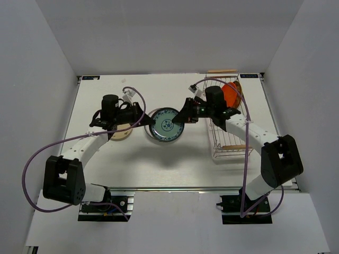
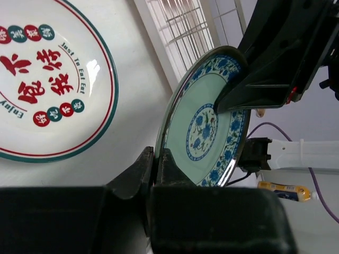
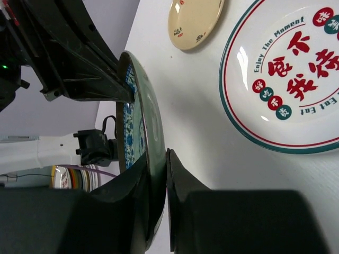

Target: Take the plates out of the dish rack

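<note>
Arms cover half the cream plate (image 1: 123, 134) and part of the dish rack (image 1: 231, 153). Teal plate (image 1: 166, 125) hides most of the white lettered plate (image 2: 47, 79) below. The left gripper (image 2: 157, 153) and right gripper (image 3: 158, 153) pinch its opposite rims, mid-table, left of the rack.

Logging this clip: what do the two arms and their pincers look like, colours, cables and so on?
The left arm and right arm match: white link shells between bulky black joint housings, each trailing a loose purple cable from base to wrist. The left pincer and right pincer are matte black, each with two wedge-shaped fingers.
</note>
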You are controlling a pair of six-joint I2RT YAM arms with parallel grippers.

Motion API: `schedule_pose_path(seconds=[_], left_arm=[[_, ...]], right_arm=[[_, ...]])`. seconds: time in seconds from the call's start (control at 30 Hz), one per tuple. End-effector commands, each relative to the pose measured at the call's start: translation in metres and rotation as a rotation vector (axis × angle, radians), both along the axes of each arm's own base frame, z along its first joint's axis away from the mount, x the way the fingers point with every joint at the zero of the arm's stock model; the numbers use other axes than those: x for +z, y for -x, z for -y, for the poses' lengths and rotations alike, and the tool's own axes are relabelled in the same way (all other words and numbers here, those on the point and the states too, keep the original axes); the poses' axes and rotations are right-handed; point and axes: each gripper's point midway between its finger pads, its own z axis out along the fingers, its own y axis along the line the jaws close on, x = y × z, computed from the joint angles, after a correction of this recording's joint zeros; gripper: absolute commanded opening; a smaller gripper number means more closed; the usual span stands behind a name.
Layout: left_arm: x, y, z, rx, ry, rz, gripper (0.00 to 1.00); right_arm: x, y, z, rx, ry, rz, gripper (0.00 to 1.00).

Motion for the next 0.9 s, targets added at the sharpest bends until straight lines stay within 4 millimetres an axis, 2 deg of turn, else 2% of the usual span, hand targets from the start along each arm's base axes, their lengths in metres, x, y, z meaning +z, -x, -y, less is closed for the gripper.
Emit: schedule_pose_path(seconds=[0.0,0.03,0.07,0.1,0.17,0.2,0.27,0.3,0.37,0.4,0.43,0.47,0.5,0.57,0.73,0.87], left_arm=[[0.007,0.001,-0.006,0.041,0.000,0.018,0.00],[0.009,0.002,-0.006,0.049,0.003,0.022,0.00],[0.012,0.002,-0.009,0.077,-0.001,0.032,0.00],[0.010,0.003,-0.011,0.099,-0.006,0.016,0.00],[0.017,0.004,-0.018,0.150,-0.023,0.027,0.00],[0.017,-0.006,-0.031,0.237,-0.055,0.034,0.00],[0.010,-0.009,-0.046,0.351,-0.109,-0.012,0.00],[0.010,-0.018,-0.066,0.480,-0.164,0.001,0.00],[0.003,-0.020,-0.091,0.621,-0.232,-0.073,0.00],[-0.002,-0.023,-0.112,0.744,-0.297,-0.104,0.00],[-0.004,-0.023,-0.121,0.794,-0.321,-0.117,0.00],[-0.007,-0.026,-0.136,0.873,-0.352,-0.126,0.00],[-0.011,-0.027,-0.154,0.963,-0.387,-0.144,0.00],[-0.017,-0.028,-0.172,1.050,-0.412,-0.171,0.00],[-0.041,-0.031,-0.212,1.208,-0.505,-0.246,0.00],[-0.057,-0.037,-0.235,1.291,-0.523,-0.255,0.00]], right_arm=[[0.023,0.000,-0.003,-0.006,-0.046,0.091,0.20],[0.024,-0.004,0.000,-0.032,-0.038,0.102,0.29],[0.022,-0.003,0.001,-0.035,-0.030,0.091,0.51],[0.022,-0.003,0.002,-0.043,-0.021,0.099,0.89],[0.021,-0.006,0.007,-0.061,0.002,0.116,0.89],[0.017,-0.006,0.011,-0.075,0.034,0.109,0.89],[0.016,-0.016,0.026,-0.167,0.128,0.143,0.89],[0.005,-0.019,0.039,-0.221,0.216,0.132,0.89],[0.014,-0.019,0.051,-0.244,0.269,0.185,0.89],[0.015,-0.021,0.065,-0.302,0.317,0.197,0.89],[0.014,-0.022,0.073,-0.331,0.346,0.213,0.89],[0.012,-0.022,0.081,-0.350,0.374,0.228,0.89],[0.018,-0.022,0.091,-0.395,0.394,0.263,0.89],[0.011,-0.021,0.106,-0.432,0.444,0.283,0.89],[0.018,-0.020,0.138,-0.556,0.517,0.327,0.89],[0.019,-0.019,0.142,-0.555,0.537,0.351,0.89]])
